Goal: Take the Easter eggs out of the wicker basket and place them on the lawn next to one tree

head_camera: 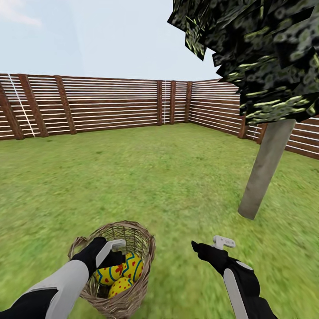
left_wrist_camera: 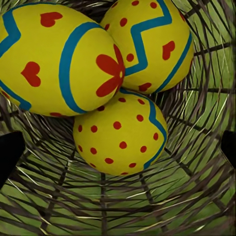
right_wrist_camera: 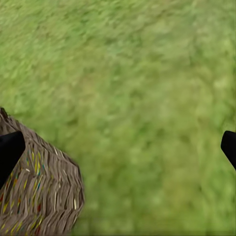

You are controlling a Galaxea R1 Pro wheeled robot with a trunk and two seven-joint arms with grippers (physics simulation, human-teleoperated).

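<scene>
Easter eggs (left_wrist_camera: pixel 93 64): yellow, blue zigzag bands, red dots, hearts. Wicker basket (head_camera: pixel 141 248): brown-tan weave. Lawn (head_camera: pixel 155 177): mottled green. Fence (head_camera: pixel 110 104): brown slats. Tree (head_camera: pixel 266 170): grey-beige trunk.

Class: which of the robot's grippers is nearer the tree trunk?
Right. The right gripper hangs over bare lawn, short of the trunk. The left gripper is inside the basket, farther away.

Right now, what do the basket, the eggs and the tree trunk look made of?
Wicker basket: woven brown-tan twigs, matte, with grass showing through the open weave in the left wrist view.
Easter eggs: smooth, hard-looking shell, slightly glossy yellow paint with blue bands and red dots, hearts and a flower; real shell or plastic, I can't tell.
Tree trunk: pale grey-beige, flat matte, no clear bark; wood presumably.
</scene>
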